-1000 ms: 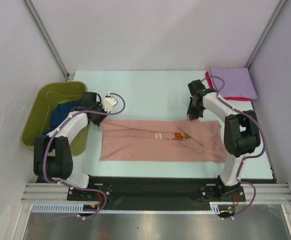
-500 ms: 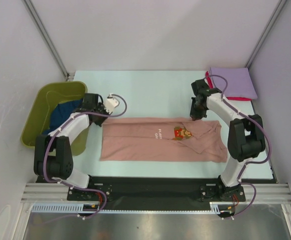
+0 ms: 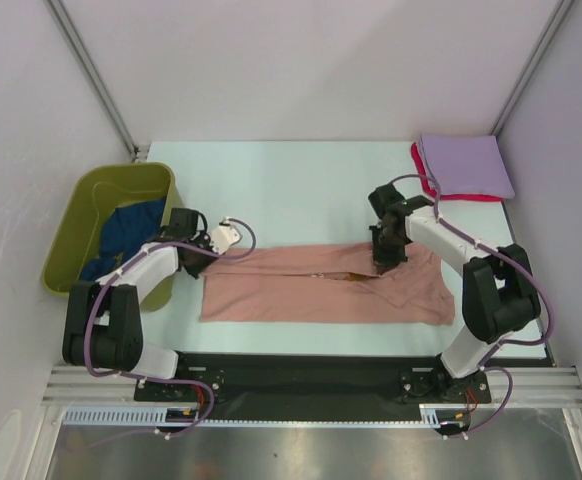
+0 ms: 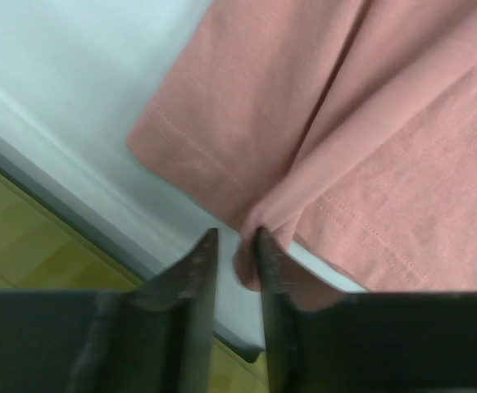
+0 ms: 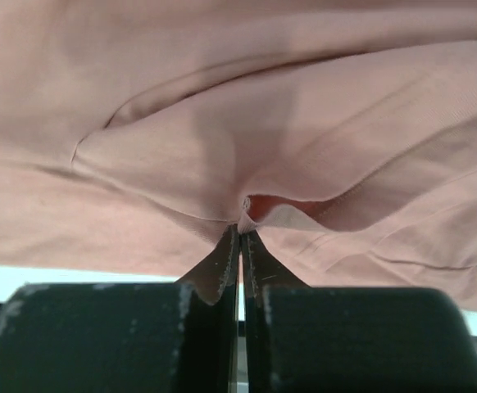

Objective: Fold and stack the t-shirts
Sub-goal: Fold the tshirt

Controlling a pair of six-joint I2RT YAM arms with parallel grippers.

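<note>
Left wrist view: left gripper (image 4: 235,236), jaws narrowly parted, with a bunched hem fold of the salmon-pink t-shirt (image 4: 370,123) in the gap. Right gripper (image 5: 240,229), jaws pressed together, pinching a raised fold of the same shirt. The shirt lies as a long strip across the near half of the table (image 3: 291,185), between both arms. Lavender t-shirt (image 3: 466,165), folded, sits on top of the red t-shirt (image 3: 418,162) in the far right corner. Dark blue t-shirt (image 3: 126,225) lies loose inside the olive-green tub (image 3: 66,255), at the table's left edge.
</note>
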